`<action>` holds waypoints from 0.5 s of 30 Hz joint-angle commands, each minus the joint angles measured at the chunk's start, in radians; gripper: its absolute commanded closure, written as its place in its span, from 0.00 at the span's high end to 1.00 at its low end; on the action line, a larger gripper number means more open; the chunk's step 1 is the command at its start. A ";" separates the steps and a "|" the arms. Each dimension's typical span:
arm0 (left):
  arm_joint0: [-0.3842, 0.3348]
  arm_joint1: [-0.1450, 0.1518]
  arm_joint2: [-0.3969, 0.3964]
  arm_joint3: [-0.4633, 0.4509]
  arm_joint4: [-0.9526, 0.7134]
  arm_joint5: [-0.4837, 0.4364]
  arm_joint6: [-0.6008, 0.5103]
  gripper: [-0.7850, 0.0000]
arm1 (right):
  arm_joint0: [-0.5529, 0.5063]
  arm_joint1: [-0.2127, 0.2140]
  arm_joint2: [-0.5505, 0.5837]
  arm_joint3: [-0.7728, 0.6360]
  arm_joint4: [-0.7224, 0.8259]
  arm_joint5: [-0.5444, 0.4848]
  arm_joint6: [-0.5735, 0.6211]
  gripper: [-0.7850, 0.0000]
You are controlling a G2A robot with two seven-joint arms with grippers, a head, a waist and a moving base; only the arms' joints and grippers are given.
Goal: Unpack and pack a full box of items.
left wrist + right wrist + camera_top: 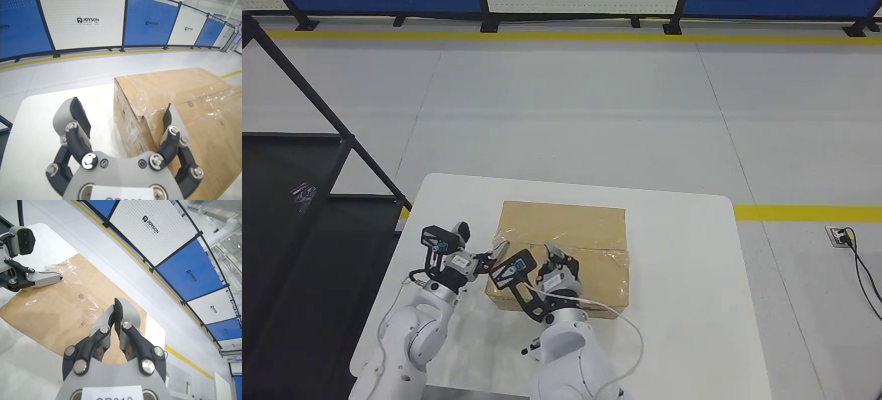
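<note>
light: bright, even, from overhead | glare: white glints on the clear tape across the box; bench almost washed out | shadows: soft, faint beside the box | distortion: wrist views bow the fence panels toward the edges

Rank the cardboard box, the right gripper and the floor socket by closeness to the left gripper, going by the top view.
1. cardboard box: one finger of the left gripper is over its corner.
2. right gripper: over the box's taped top, further along.
3. floor socket: off the table, on the far side.
</note>
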 commanded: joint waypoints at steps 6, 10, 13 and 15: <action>0.022 0.006 -0.030 -0.022 -0.083 -0.063 -0.016 1.00 | 0.003 -0.007 0.002 0.005 -0.002 0.012 -0.019 0.00; 0.055 0.018 -0.054 -0.055 -0.093 -0.150 -0.066 1.00 | 0.001 -0.010 0.004 0.006 -0.004 0.015 -0.028 0.00; 0.063 0.024 -0.059 -0.059 -0.063 -0.173 -0.098 1.00 | 0.001 -0.012 0.005 0.007 -0.005 0.014 -0.034 0.00; 0.060 0.025 -0.055 -0.053 -0.029 -0.148 -0.101 1.00 | 0.002 -0.014 0.005 0.009 -0.005 0.010 -0.036 0.00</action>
